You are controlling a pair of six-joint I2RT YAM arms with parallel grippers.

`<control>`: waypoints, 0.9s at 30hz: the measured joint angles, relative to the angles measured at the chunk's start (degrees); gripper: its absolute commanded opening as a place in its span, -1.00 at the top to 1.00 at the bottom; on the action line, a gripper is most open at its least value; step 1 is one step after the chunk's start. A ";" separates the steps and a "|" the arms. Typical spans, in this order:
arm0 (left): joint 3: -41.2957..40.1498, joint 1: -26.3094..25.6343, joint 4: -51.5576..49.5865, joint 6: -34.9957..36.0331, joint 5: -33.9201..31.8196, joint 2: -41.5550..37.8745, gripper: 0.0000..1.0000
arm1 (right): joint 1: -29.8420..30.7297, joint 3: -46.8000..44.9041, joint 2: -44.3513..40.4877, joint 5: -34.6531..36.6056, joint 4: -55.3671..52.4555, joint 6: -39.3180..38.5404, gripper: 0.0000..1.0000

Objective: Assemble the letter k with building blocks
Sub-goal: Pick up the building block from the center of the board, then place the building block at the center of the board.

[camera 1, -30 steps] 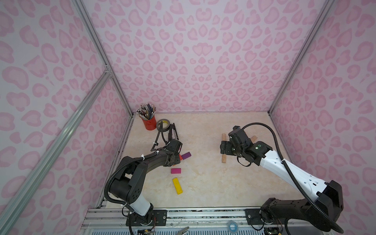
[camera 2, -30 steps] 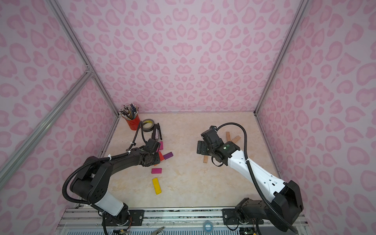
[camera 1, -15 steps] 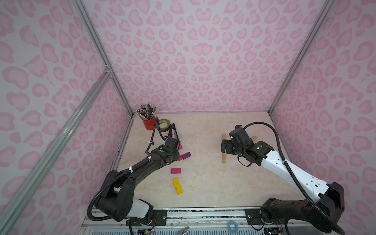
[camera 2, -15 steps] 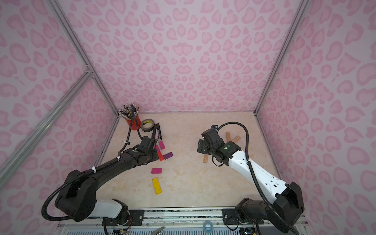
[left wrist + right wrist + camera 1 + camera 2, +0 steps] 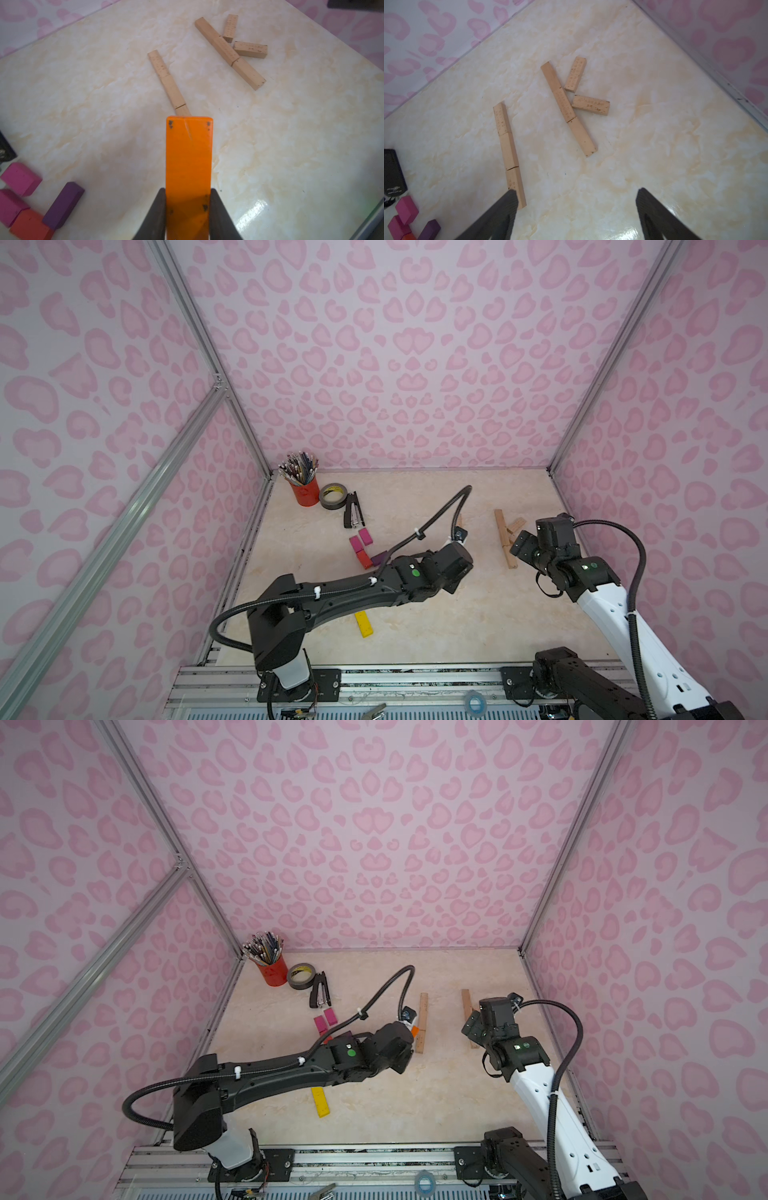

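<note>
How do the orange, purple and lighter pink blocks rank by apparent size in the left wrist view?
1. orange block: looks largest by far, but the left gripper holds it right at the camera, so that's unreliable.
2. purple block and lighter pink block: look alike; I won't rank them.

In both top views, a red cup crammed with pencils stands in the upper-left corner of the pale marbled worktop. Just right of it a dark roll of tape lies flat. A black stapler lies just beside the roll, lower right. Pink heart-patterned walls enclose the worktop. Near the bottom edge, a small blue ring rests on the metal rail.
</note>
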 measured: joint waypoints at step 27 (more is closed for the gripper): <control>35.98 -3.50 -11.19 9.44 5.51 37.99 0.13 | -9.18 -3.78 -19.78 5.35 -15.80 3.28 -0.84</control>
